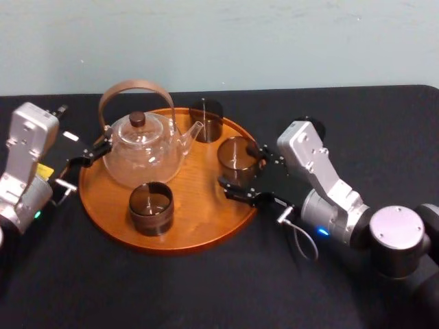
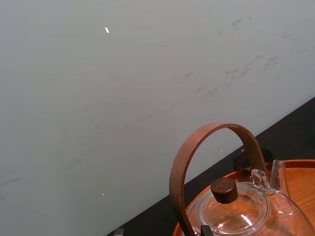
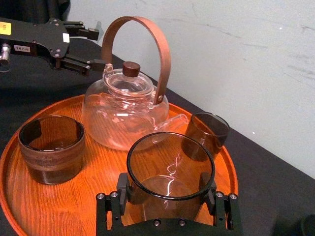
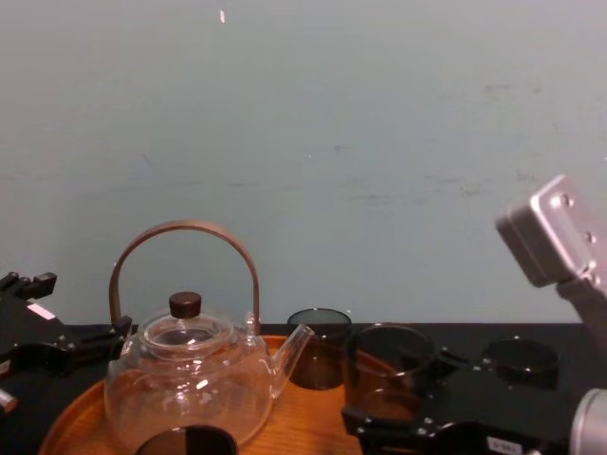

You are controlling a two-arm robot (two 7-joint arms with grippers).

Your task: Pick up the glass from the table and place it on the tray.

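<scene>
Gripping the glass [image 1: 234,156] from both sides, the right gripper [image 1: 238,168] sits right of centre in the head view, inside the right rim of the tray [image 1: 199,209]. Glass is upright with its mouth up. The side grip on the wall likely keeps it level for setting down. The spot looks chosen because it is bare wood, apart from the teapot [image 1: 144,154] at the frame's middle left, the back glass [image 1: 207,118] and the front glass [image 1: 151,205].

In the right wrist view the fingers [image 3: 123,189] are spread about as wide as the glass, one pad on each side and both against the wall. Nothing else is in the grip. Cannot tell whether the base already rests on the wood or hangs just above it. Judged step: still moving the glass, so the task is not yet at letting go.

Left gripper [image 1: 95,152] sits at the tray's left edge, near the teapot, fingers apart and holding nothing; it looks idle. Black table [image 1: 384,137] lies under everything.
</scene>
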